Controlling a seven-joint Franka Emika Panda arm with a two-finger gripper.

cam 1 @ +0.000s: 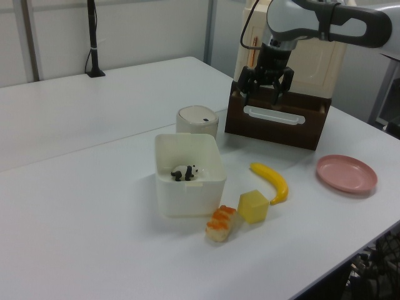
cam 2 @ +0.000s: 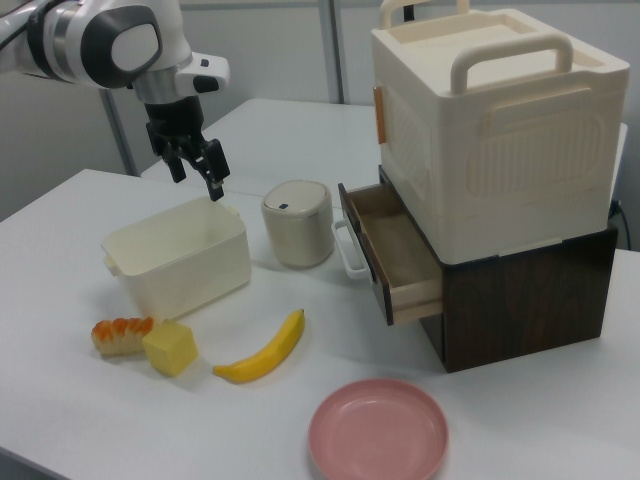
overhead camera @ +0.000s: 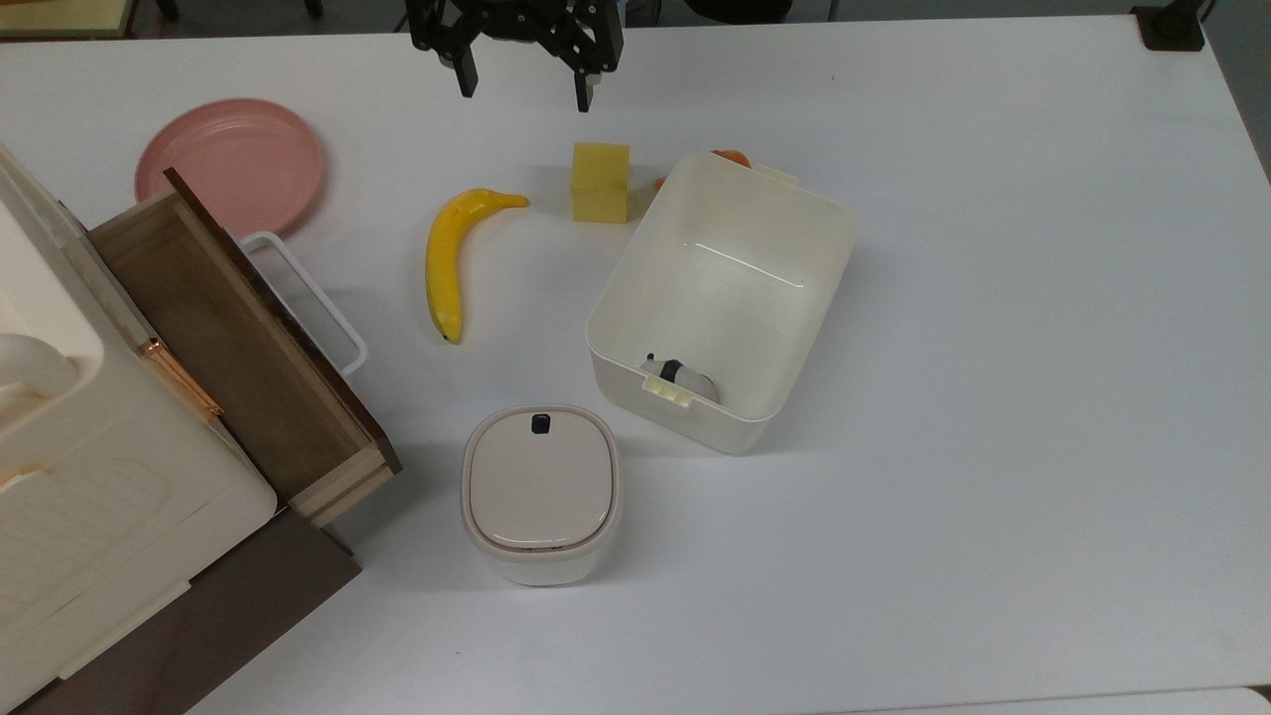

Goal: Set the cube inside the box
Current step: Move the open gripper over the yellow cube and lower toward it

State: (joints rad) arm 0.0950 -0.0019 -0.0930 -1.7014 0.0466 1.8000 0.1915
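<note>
The pale-yellow cube [overhead camera: 601,182] [cam 1: 253,206] [cam 2: 170,348] stands on the white table between the banana and the box. The cream-white box [overhead camera: 829,260] [cam 1: 187,201] [cam 2: 185,265] is open-topped, with a small panda toy [overhead camera: 680,375] [cam 1: 184,173] in one corner. My gripper [overhead camera: 524,91] [cam 1: 259,94] [cam 2: 198,178] hangs well above the table, open with nothing between its fingers. In the top view it is above the cube towards the upper edge. In the right view it hovers over the box's far end.
A banana [overhead camera: 444,258] lies beside the cube, and a sushi toy [cam 1: 220,224] [cam 2: 120,335] lies by the box. Also on the table are a pink plate [overhead camera: 230,164], a lidded container [overhead camera: 541,492] and an open wooden drawer [overhead camera: 228,338] under a cream case.
</note>
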